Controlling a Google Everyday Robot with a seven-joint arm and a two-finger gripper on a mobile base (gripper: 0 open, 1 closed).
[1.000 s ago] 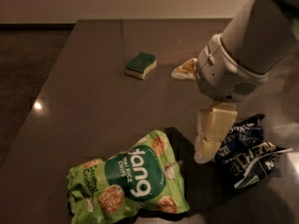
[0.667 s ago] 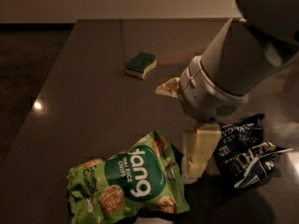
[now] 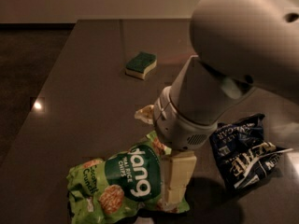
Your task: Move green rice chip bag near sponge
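Observation:
The green rice chip bag point(image 3: 119, 178) lies crumpled on the dark table at the front, its "dang" circle facing up. The sponge point(image 3: 141, 64), dark green over pale yellow, sits further back near the table's middle, well apart from the bag. My gripper point(image 3: 172, 192) hangs from the big grey-white arm and reaches down onto the bag's right edge. Its pale cream tip covers part of the foil there. It is not holding the bag.
A dark blue bag with white lettering point(image 3: 245, 150) lies crumpled to the right of the gripper. The gripper's other finger point(image 3: 145, 113) peeks out behind the wrist. The table's left edge point(image 3: 42, 101) runs diagonally, with dark floor beyond it.
The arm has swung left and down, from beside the blue bag to the green bag's right edge. The bags and the sponge have not moved.

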